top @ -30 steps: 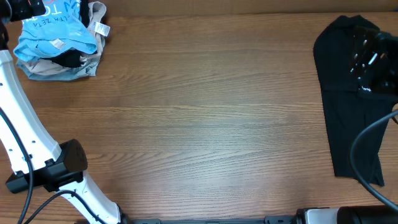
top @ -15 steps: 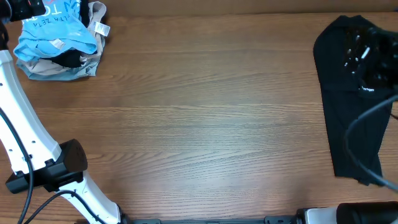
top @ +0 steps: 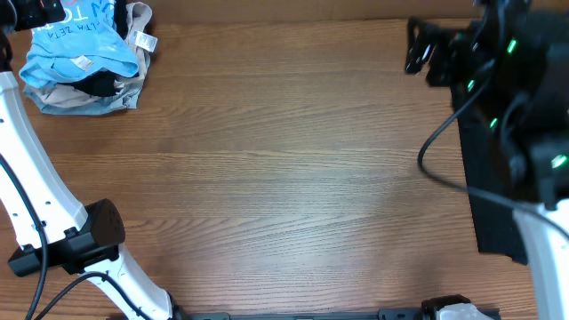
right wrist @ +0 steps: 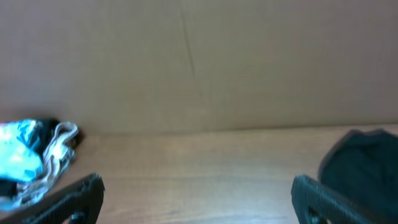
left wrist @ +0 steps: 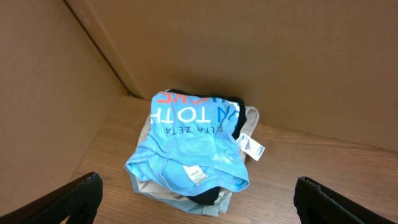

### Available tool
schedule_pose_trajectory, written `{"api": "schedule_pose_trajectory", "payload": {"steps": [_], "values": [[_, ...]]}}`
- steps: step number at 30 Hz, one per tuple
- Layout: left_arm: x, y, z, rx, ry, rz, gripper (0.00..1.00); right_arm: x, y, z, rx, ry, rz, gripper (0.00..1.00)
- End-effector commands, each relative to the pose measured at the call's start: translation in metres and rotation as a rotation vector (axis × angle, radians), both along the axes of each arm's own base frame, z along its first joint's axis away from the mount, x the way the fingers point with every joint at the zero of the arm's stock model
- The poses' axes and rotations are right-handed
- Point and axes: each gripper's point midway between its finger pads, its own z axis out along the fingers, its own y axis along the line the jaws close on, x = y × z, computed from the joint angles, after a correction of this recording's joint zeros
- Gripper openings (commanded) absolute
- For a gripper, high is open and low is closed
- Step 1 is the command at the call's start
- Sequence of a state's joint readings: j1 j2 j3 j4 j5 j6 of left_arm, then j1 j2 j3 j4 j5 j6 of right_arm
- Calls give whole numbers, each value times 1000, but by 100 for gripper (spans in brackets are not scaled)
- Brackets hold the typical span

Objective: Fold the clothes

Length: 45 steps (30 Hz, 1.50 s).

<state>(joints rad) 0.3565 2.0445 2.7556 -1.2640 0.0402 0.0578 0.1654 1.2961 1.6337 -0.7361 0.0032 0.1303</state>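
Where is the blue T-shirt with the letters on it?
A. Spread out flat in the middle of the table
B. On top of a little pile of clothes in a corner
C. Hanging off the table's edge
B: the light blue T-shirt lies crumpled on top of the beige and black garments, bundled in the far left corner of the table.

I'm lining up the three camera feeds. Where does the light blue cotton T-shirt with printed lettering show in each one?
Overhead: the light blue cotton T-shirt lies bundled in the top left corner, at the wooden table's far edge.
Left wrist: the T-shirt is mid-frame, on top of the pile.
Right wrist: the T-shirt is blurred, low at the left edge.
Shared landmark: the beige garment bundled with it.
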Motion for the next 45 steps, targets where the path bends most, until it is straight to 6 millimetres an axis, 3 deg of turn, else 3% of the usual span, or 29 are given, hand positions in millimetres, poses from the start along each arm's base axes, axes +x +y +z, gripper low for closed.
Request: {"api": "schedule_pose_trajectory", "payload": {"steps": [1,12,19,25,35,42,45], "values": [[0,-3,5,-8,-17,-1,100,-23,6,-26,22,-44,46,100],[0,-3,5,-8,-17,-1,100,-88,-5,-145,117,-136,30,100],[0,-3,5,-8,-17,-1,100,-119,-12,-196,141,-275,21,100],[0,-3,5,-8,-17,-1,100,-132,-15,-222,150,-340,21,100],[0,-3,5,-8,-17,-1,100,-136,-19,-247,142,-313,2,100],[0,-3,5,-8,-17,-1,100,-141,-18,-262,131,-256,9,100],[0,-3,5,-8,-17,-1,100,-144,-18,-254,139,-294,18,100]]}}
